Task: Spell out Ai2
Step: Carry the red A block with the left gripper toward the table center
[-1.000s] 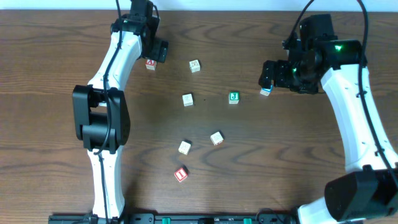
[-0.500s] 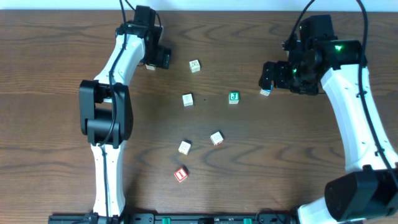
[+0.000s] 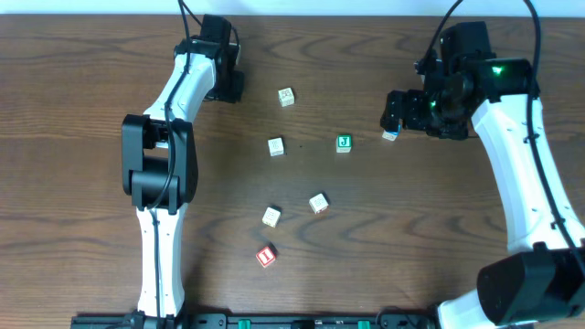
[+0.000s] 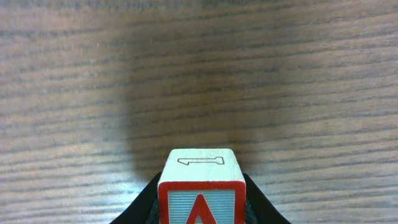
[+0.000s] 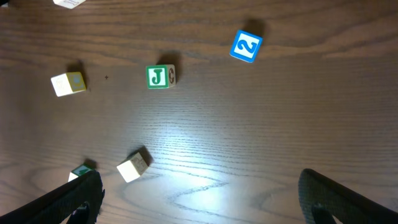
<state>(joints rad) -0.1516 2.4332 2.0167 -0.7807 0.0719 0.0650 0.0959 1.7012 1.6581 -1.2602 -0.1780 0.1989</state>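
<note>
Clamps the left gripper (image 3: 228, 85), spread wide a second ago, onto the A cube (image 4: 199, 180) at eleven o'clock on the worktop (image 3: 411, 256), likely securing the first letter, while leaving the right gripper (image 5: 211, 199) splayed near the 2 cube (image 5: 246, 46) at two o'clock.

Overhead, my left gripper (image 3: 228, 87) covers the A cube (image 4: 200, 193); my wrist view crops its letter at the bottom edge.
</note>
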